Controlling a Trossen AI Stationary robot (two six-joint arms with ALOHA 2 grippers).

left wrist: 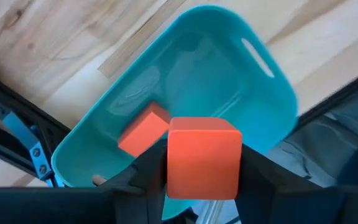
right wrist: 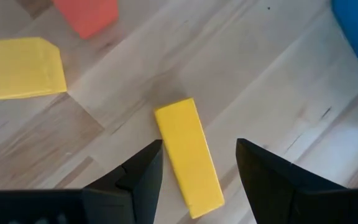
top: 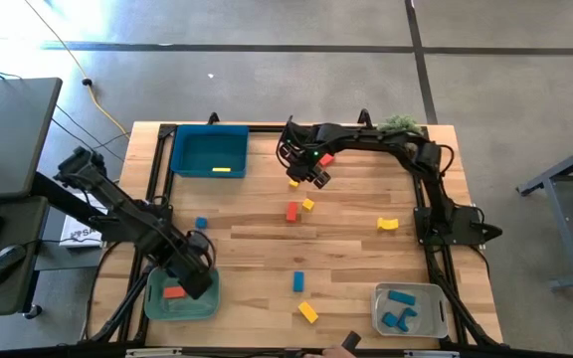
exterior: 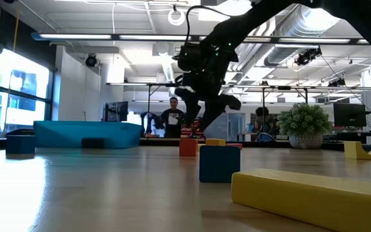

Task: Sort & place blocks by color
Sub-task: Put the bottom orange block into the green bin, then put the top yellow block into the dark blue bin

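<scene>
My left gripper (left wrist: 204,163) is shut on a red-orange cube (left wrist: 204,155) above the teal tray (left wrist: 253,81) at the table's near left. A second red-orange block (left wrist: 143,129) lies flat on that tray's floor. Toward the far middle of the table, my right gripper (right wrist: 197,149) hangs open above a yellow bar (right wrist: 188,155). The bar lies flat on the wood, and a finger stands off to each side of it. In the high view this gripper (top: 306,171) is just beyond the yellow bar (top: 293,182). My left gripper pinches the red-orange cube by two opposite sides (left wrist: 174,168) between its two fingers. The fingers come from above and point down. The cube is lifted clear, level, over the teal tray's inside.
A blue tray (top: 210,149) holding a yellow block stands at the far left, and a grey tray (top: 411,310) with blue blocks at the near right. Loose on the wood lie a red block (top: 291,211), yellow blocks (top: 308,312), a yellow arch (top: 388,224) and blue blocks (top: 298,281).
</scene>
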